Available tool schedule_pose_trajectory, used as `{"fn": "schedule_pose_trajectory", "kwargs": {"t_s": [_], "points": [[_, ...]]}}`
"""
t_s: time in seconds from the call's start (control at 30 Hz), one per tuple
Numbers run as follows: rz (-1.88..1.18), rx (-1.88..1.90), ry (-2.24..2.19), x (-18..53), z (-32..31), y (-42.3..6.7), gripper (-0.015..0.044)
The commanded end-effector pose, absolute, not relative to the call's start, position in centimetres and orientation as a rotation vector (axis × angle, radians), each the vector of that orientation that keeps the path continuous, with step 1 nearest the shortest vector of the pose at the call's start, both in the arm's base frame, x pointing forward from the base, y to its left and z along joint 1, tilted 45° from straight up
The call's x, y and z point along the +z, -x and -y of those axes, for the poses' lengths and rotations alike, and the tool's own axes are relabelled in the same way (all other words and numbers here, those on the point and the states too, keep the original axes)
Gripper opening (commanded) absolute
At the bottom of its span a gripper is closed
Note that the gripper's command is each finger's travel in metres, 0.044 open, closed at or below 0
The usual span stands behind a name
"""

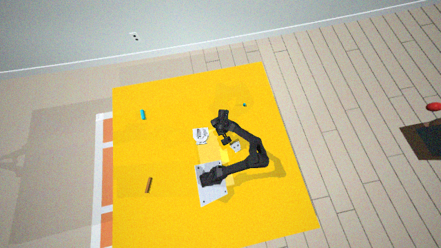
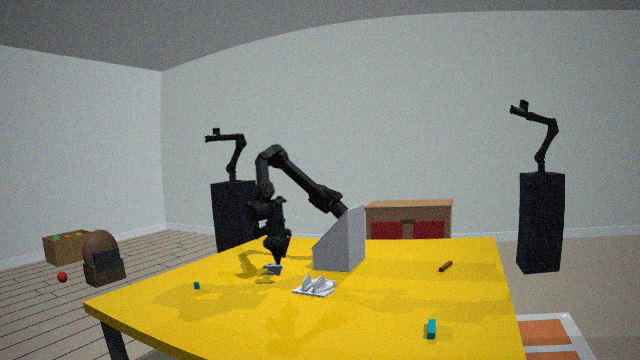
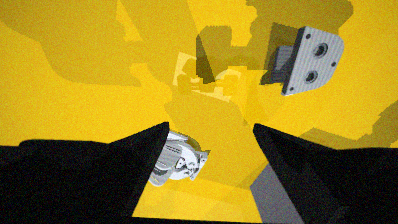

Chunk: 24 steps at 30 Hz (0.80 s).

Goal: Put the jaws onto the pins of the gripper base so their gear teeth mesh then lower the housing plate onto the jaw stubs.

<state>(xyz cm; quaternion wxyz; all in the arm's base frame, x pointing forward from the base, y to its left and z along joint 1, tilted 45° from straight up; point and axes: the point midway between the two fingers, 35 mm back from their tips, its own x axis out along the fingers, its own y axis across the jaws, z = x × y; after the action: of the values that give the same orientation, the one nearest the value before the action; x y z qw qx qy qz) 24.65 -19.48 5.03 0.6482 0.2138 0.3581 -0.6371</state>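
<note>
The gripper base (image 1: 195,131) (image 2: 325,293) (image 3: 179,173) lies on the yellow table, a pale plate with a rounded end. Two grey jaws stand on it side by side, seen as upright fins in the exterior view; whether their teeth mesh is too small to tell. In the wrist view my left finger partly hides them. The housing plate (image 1: 236,147) (image 2: 273,269) (image 3: 323,64), light grey with two large holes, is apart from the base, with a grey block beneath it. My gripper (image 1: 226,140) (image 2: 278,262) (image 3: 210,126) is open and empty, above the table beside the housing plate.
A grey wedge-shaped mount (image 1: 207,196) (image 2: 340,245) carries the arm behind the base. A brown bar (image 1: 148,185) (image 2: 445,266), a cyan block (image 1: 142,114) (image 2: 431,329) and a small teal cube (image 1: 244,105) (image 2: 196,285) lie farther out on the table.
</note>
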Motion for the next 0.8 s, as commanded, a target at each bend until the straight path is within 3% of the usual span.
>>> {"fn": "schedule_pose_trajectory", "kwargs": {"t_s": [0.0,0.77], "points": [[-0.742,-1.5,-0.571,5.6,19.9,-23.7,0.044],[-0.279,-1.717,-0.999,8.8,22.0,-20.1,0.044]]}}
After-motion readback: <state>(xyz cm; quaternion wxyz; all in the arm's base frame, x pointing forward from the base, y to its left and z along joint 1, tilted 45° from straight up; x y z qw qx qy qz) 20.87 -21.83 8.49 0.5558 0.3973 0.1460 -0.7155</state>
